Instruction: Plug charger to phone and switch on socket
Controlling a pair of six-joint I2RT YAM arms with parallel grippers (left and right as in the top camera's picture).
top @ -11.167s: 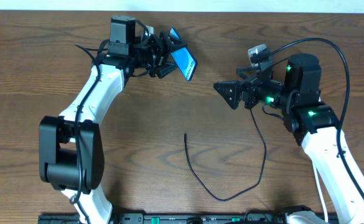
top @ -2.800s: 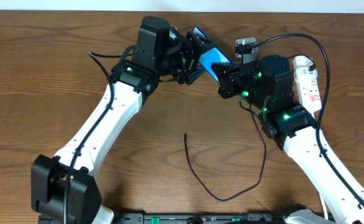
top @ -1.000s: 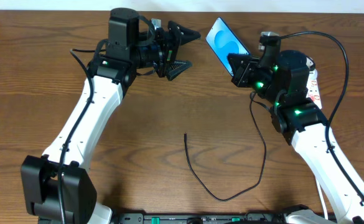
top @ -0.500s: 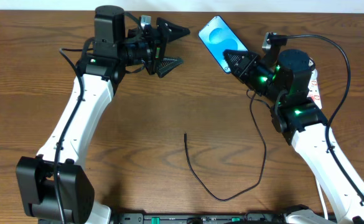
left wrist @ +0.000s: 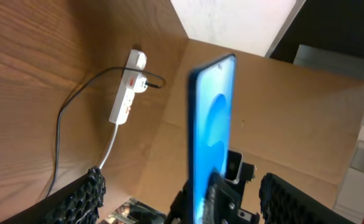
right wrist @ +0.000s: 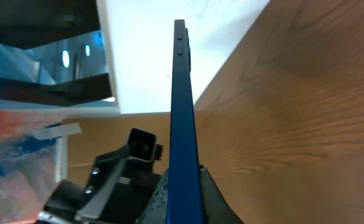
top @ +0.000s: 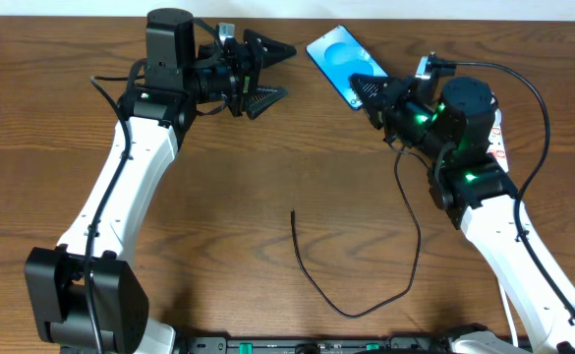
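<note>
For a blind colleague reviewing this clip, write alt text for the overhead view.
The right pincer grips a blue-screened smartphone by one end near the far edge of the wooden table, while the left pincer stands open and empty beside it. A thin black charger cable lies loose on the table between the arms.

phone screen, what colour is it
Bright blue with a lighter blue circle on the phone, clearest in the overhead view.

My phone (top: 334, 57) shows bright blue with a lighter blue circle, my charger cable (top: 293, 224) is black, my socket (left wrist: 126, 93) white with red marks, my table (top: 267, 147) brown wood-grain.
</note>
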